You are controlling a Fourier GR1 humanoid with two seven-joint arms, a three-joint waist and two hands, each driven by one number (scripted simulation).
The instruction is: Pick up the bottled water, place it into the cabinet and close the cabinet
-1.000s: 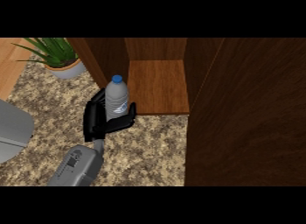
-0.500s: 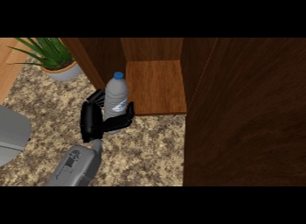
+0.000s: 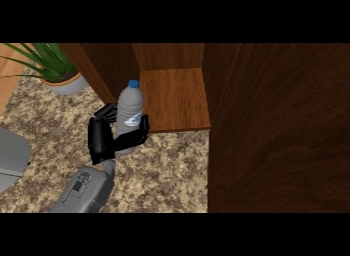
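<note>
Cabinet (image 3: 281,130) fills right side, door open, wooden shelf (image 3: 174,100) bare inside. Speckled floor (image 3: 163,170) below. Potted plant (image 3: 56,70) at upper left. Left hand (image 3: 104,137) wrapped around bottled water (image 3: 130,112), fingers curled on its lower part. Bottle upright, blue cap on top, at shelf's left front edge, over floor.
</note>
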